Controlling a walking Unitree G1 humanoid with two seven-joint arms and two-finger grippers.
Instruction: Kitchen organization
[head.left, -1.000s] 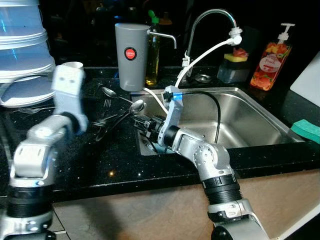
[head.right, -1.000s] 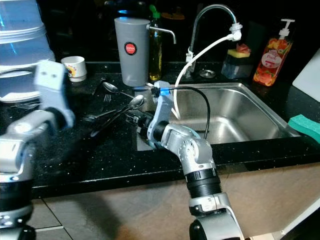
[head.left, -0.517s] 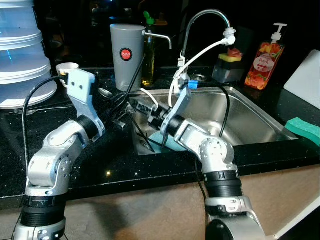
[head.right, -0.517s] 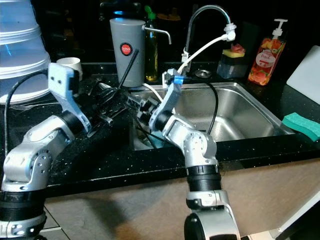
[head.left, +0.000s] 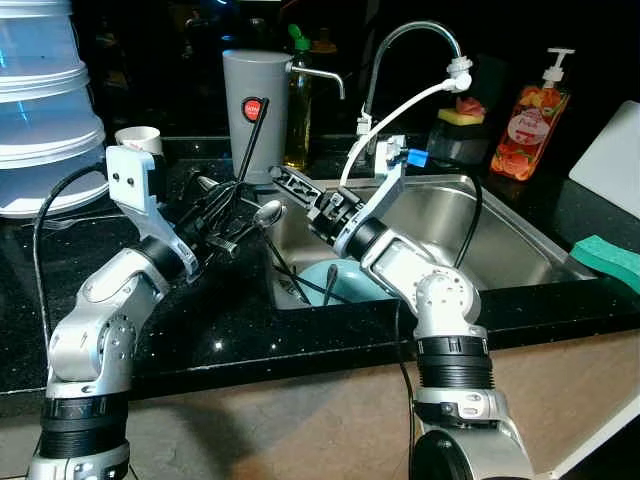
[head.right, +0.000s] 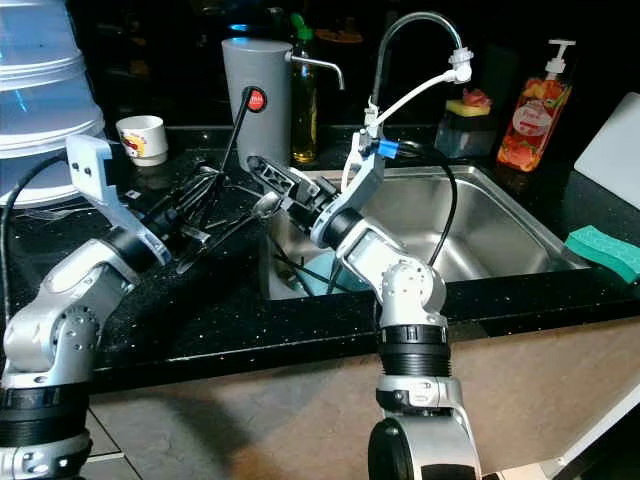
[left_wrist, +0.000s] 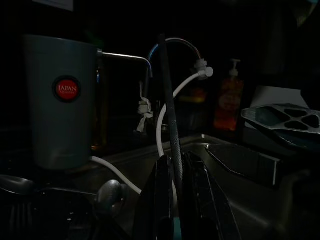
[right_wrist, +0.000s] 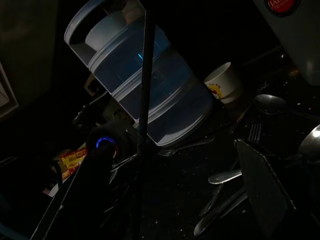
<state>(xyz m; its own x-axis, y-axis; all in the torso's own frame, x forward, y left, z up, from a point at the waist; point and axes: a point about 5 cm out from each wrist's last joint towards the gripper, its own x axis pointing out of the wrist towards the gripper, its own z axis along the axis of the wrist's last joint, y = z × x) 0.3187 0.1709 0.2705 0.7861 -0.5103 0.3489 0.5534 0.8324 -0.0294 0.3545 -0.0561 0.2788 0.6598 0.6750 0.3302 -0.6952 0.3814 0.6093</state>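
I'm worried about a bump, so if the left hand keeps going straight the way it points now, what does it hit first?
Most likely the right hand, which points back toward the left hand above the sink's left edge. Depth is unclear.

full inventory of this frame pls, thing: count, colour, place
water filter jug: 1, grey, red badge, counter behind the cutlery
bottle: 1, yellowish, green cap, right of the jug
faucet: 1, chrome, white hose, behind sink
sink: 1, steel
soap dispenser: 1, orange, right of faucet
sponge: 1, green, right counter edge
cup: 1, white, left of the jug
container stack: 1, translucent blue-white, far left
spoon: 1, silver, at the sink's left rim
black rod: 1, upright, in left gripper
left gripper: shut on rod
right gripper: reaching over the sink's left edge
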